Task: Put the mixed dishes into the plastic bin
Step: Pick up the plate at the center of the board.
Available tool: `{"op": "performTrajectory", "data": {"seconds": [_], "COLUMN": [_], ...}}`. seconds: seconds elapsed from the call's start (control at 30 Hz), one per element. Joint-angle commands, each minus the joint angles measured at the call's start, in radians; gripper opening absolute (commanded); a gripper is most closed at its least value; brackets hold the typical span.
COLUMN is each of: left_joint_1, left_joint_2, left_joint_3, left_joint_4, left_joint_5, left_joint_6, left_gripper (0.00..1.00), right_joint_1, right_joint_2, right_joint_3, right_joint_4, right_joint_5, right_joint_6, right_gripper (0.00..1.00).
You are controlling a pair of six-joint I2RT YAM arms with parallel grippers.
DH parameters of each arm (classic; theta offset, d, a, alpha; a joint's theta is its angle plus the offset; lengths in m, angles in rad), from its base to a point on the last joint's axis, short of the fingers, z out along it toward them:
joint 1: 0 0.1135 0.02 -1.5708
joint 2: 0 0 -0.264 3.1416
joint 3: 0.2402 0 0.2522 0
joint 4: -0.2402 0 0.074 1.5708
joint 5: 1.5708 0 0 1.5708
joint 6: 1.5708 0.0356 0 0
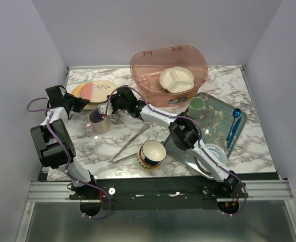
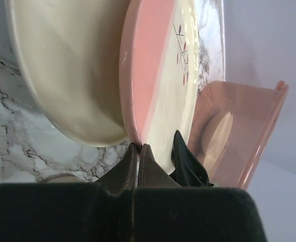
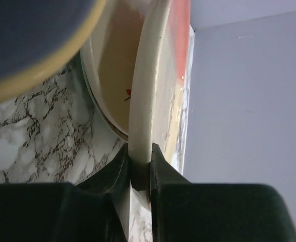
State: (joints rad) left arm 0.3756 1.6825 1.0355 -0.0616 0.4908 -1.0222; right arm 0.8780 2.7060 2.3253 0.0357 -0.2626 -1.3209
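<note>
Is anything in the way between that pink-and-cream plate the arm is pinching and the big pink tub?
Nothing visible. The right gripper has its jaws on the pink-and-cream plate; the marble between it and the translucent pink plastic bin looks bare. The pale mug sits nearer the arms, off that line.

tight by the plate, room in the bin

your left gripper [image 1: 82, 104] and right gripper [image 1: 107, 107] crowd the near rim of the pink-and-cream plate [image 1: 95, 91]. the mug [image 1: 97, 122] stands just beside them. the right arm [image 1: 160, 117] lies across the middle. tongs [image 1: 131, 142] and a bowl [image 1: 152, 154] fill the near middle. the bin [image 1: 137, 68] is open on top. a cream plate [image 1: 177, 79] fills its right side.
</note>
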Motion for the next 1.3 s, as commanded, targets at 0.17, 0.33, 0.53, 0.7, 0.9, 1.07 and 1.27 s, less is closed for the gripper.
{"op": "performTrajectory", "data": {"seconds": [0.17,0.33,0.53,0.7,0.9,1.07,1.27], "left_joint_1": [0.003,0.028,0.054,0.063,0.074,0.08,0.088], "left_joint_2": [-0.072,-0.121,-0.181,-0.245,-0.316,-0.346,-0.357], "left_joint_3": [0.008,0.0,0.02,0.052,0.052,0.026,-0.006], "left_joint_4": [-0.006,0.031,0.031,-0.036,-0.07,-0.069,-0.058], "left_joint_5": [0.084,0.095,0.097,0.045,-0.02,-0.05,-0.07], "left_joint_6": [0.036,0.051,0.077,0.151,0.205,0.224,0.234], "left_gripper": [0.14,0.48,0.79,0.88,0.9,0.9,0.91], "right_joint_1": [0.004,0.003,-0.001,-0.002,-0.004,-0.004,-0.004], "right_joint_2": [-0.138,-0.17,-0.216,-0.255,-0.308,-0.345,-0.402], "right_joint_3": [-0.132,-0.126,-0.093,-0.05,-0.001,0.009,-0.009], "right_joint_4": [0.096,0.095,0.063,-0.009,-0.094,-0.138,-0.169], "right_joint_5": [0.011,0.011,0.003,-0.013,-0.041,-0.044,-0.026], "right_joint_6": [0.094,0.129,0.181,0.245,0.302,0.307,0.296], "right_gripper": [0.02,0.01,0.01,0.0,0.0,0.0,0.0]}}
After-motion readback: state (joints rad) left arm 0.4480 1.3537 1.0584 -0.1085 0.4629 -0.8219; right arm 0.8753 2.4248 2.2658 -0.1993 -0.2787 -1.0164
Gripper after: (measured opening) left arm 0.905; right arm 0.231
